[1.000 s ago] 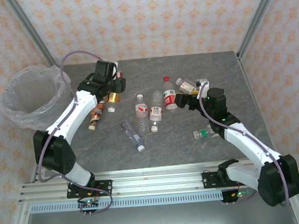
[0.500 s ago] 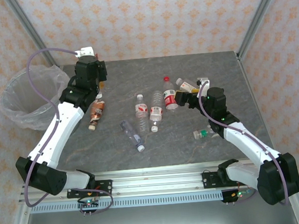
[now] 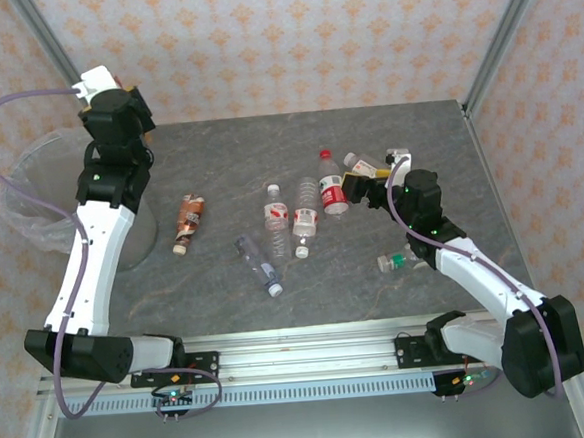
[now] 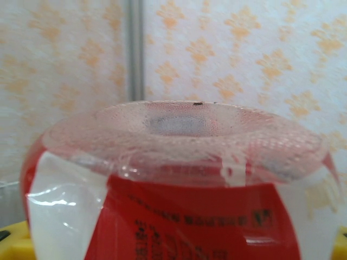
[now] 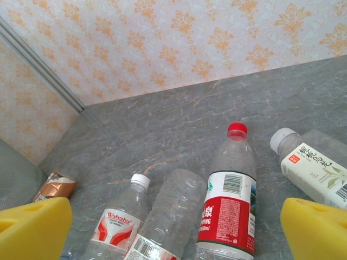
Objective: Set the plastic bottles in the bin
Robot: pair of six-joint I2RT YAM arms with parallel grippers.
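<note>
Bottle (image 4: 173, 173) with red-and-white label sits clamped in left gripper (image 4: 173, 245), base toward the palm, raised by the far right rim of the bin (image 3: 26, 213); bin mouth lies left of the fingers, wide and unobstructed, so a leftward shift should centre the drop. Right gripper (image 5: 173, 230) hangs open over the table (image 3: 267, 151), red-capped bottle (image 5: 230, 189) dead ahead, long axis pointing away from the fingers
</note>
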